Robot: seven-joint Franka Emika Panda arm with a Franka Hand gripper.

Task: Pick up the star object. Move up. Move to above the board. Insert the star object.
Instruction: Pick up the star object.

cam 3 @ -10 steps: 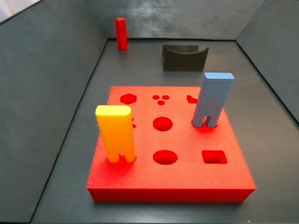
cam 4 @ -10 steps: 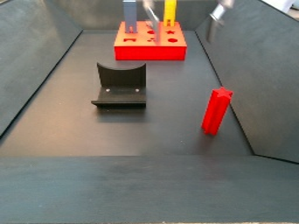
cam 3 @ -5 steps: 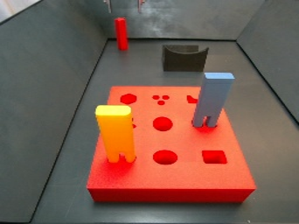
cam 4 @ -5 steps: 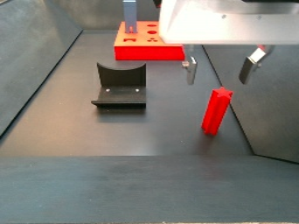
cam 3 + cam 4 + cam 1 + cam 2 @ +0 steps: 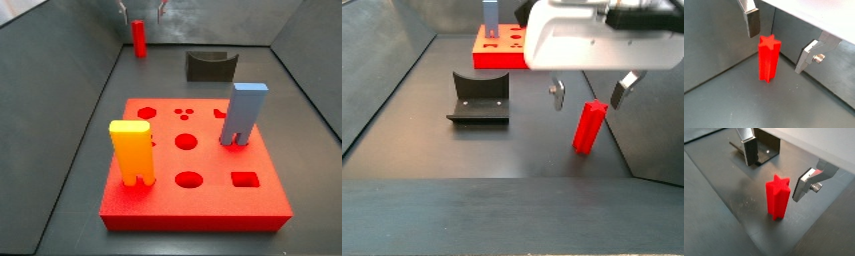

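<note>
Gripper (image 5: pixel 781 42) wide open, empty, straddling the star object (image 5: pixel 768 57). I'd watch centering: it looks offset, so one finger (image 5: pixel 753 22) could tip it.

The tool (image 5: pixel 588 95) hangs right over the star object (image 5: pixel 589 127), which stands upright on the floor. In both wrist views one finger (image 5: pixel 753 22) is on each side of the star object (image 5: pixel 768 58), with a gap on both sides. The fixture (image 5: pixel 478 98) sits off to one side of the tool. The board (image 5: pixel 512 50) lies far behind the tool, with two pegs standing in it.
</note>
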